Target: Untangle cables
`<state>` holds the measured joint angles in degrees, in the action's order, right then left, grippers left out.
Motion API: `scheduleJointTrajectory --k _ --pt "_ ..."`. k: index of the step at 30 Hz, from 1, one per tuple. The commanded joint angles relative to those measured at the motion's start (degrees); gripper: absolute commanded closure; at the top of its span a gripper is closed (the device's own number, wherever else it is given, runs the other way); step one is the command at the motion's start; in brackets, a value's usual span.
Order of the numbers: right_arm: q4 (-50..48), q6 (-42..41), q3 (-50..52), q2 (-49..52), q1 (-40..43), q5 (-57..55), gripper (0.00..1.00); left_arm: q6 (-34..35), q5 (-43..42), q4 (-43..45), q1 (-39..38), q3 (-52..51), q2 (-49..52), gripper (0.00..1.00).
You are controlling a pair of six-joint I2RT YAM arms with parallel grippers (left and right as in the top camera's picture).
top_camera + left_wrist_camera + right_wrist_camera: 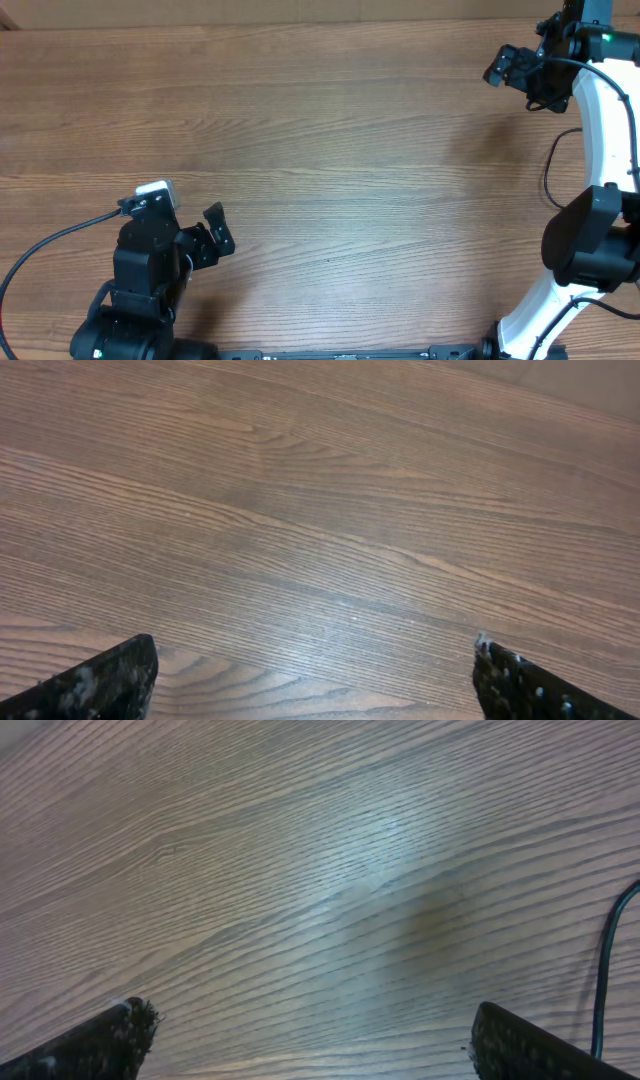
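Observation:
The cables are out of view only in the left wrist view; bare wood shows there. My left gripper [218, 232] hovers at the table's near left, pointing right, open. In the left wrist view its fingertips [120, 675] stand wide apart over wood grain, and the left gripper [315, 660] holds nothing. My right gripper [518, 80] sits at the far right, facing left, also open. The right wrist view shows the right gripper [310, 1020] with nothing but wood between its fingers [520, 1045].
The wooden table [330, 150] fills the view. The white right arm [600, 130] curves along the right edge, with its own black wiring [550, 170] looping beside it; that wire [605, 970] also shows in the right wrist view. The left arm's base [140, 290] occupies the near left corner.

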<state>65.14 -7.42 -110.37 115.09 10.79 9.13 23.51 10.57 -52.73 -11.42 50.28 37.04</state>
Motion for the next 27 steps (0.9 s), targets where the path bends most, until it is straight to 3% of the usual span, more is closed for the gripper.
scheduleJointTrajectory --k 1,7,20,27 --pt "-0.35 0.44 -1.09 0.07 0.04 -0.55 0.0 -1.27 0.74 0.04 -1.42 0.96 -0.04 0.0" --pt "-0.35 0.44 -1.09 0.07 0.04 -0.55 0.0 -1.25 0.57 3.28 -1.18 -2.34 -0.76 0.0" --pt "-0.35 0.44 -1.09 0.07 0.04 -0.55 0.0 -1.25 -1.53 57.42 1.03 -38.32 -20.15 0.0" --pt "-0.37 0.44 -1.09 0.07 0.04 -0.55 0.0 1.4 -1.64 73.81 3.32 -49.92 -30.29 0.0"
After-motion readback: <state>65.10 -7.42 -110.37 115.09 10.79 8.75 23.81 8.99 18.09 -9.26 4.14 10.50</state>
